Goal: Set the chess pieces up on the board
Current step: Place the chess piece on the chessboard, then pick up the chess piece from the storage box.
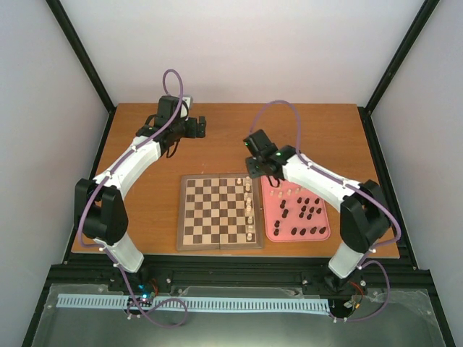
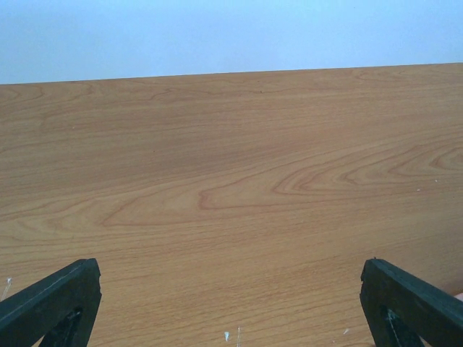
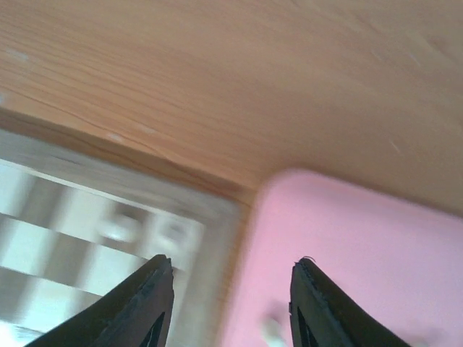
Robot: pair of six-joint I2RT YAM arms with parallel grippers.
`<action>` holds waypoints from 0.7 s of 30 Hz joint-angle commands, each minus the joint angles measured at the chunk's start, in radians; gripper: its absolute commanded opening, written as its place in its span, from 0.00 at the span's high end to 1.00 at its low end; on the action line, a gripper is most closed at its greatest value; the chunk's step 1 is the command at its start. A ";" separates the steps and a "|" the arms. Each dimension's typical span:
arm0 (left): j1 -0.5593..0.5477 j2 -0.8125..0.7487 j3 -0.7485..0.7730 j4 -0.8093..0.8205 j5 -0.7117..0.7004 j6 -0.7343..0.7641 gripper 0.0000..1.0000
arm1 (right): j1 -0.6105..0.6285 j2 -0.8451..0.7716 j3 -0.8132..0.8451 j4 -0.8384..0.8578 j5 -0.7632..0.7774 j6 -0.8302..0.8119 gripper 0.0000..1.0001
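The board (image 1: 213,213) lies at the table's near middle, with a column of cream chess pieces (image 1: 249,206) along its right side. Dark pieces (image 1: 307,211) and a few cream ones (image 1: 278,194) stand in the pink tray (image 1: 296,239) to its right. My right gripper (image 1: 257,173) hovers over the board's far right corner. In the blurred right wrist view this gripper (image 3: 231,271) is open and empty, board (image 3: 87,217) to the left and tray (image 3: 362,238) to the right. My left gripper (image 1: 199,127) is far behind the board; it (image 2: 231,303) is wide open over bare wood.
The wooden table (image 1: 318,134) is bounded by black frame posts and white walls on three sides. A narrow strip of table separates the board from the tray. The left arm's purple cable loops above its wrist.
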 commanded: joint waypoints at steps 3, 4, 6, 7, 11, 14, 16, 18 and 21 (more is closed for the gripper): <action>0.008 -0.031 0.015 0.015 0.021 -0.003 0.00 | -0.116 -0.135 -0.215 -0.033 0.085 0.068 0.57; 0.008 -0.030 0.014 0.016 0.022 -0.003 0.00 | -0.123 -0.144 -0.235 -0.033 0.092 0.071 0.57; 0.008 -0.026 0.015 0.016 0.026 -0.003 0.00 | -0.138 -0.157 -0.269 -0.026 0.087 0.072 0.57; 0.008 -0.025 0.015 0.016 0.027 -0.005 0.00 | -0.144 -0.158 -0.282 -0.019 0.079 0.071 0.57; 0.007 -0.022 0.015 0.017 0.031 -0.006 0.00 | -0.163 -0.136 -0.314 0.014 0.038 0.062 0.58; 0.008 -0.022 0.015 0.015 0.031 -0.006 0.00 | -0.171 -0.107 -0.315 0.029 0.017 0.059 0.58; 0.007 -0.023 0.015 0.014 0.030 -0.006 0.00 | -0.178 -0.089 -0.315 0.038 0.001 0.053 0.59; 0.008 -0.023 0.015 0.014 0.031 -0.005 0.00 | -0.182 -0.074 -0.315 0.053 -0.017 0.046 0.59; 0.007 -0.020 0.017 0.015 0.032 -0.006 0.00 | -0.184 -0.048 -0.313 0.062 -0.037 0.042 0.60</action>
